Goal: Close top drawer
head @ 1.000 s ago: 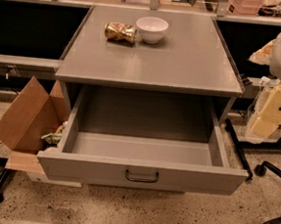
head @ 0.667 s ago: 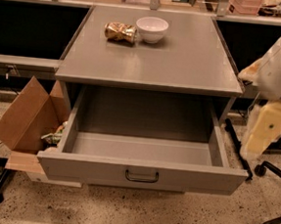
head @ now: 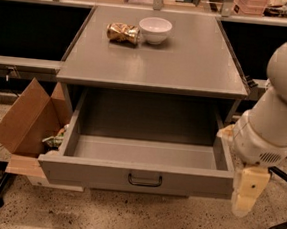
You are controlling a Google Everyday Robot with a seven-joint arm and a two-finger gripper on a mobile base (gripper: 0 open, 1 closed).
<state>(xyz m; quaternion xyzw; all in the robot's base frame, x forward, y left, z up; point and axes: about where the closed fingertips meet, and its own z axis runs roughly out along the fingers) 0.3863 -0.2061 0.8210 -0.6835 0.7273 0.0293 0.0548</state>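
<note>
Drawer (head: 93, 173): stood pulled out below the cabinet top (head: 188, 65), with a dark handle (head: 145, 179) at the centre of its front.
Gripper (head: 246, 195): hung pointing down, just beside the drawer's right front corner; whether it was open or closed could not be told.
Top: a white bowl (head: 155, 29) sat just beside a crushed can (head: 123, 33), near the back.
Box (head: 25, 118): cardboard, left of the drawer.

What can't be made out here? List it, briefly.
Camera view:
Right front corner of the top drawer: covered by the gripper, which hangs beside it at lower right.
Whatever lies under the drawer: hidden by its open front.
Contents of the box: mostly behind its flap.
Label of the can: too small to read.
Whether the gripper is open or closed: can't be told.
</note>
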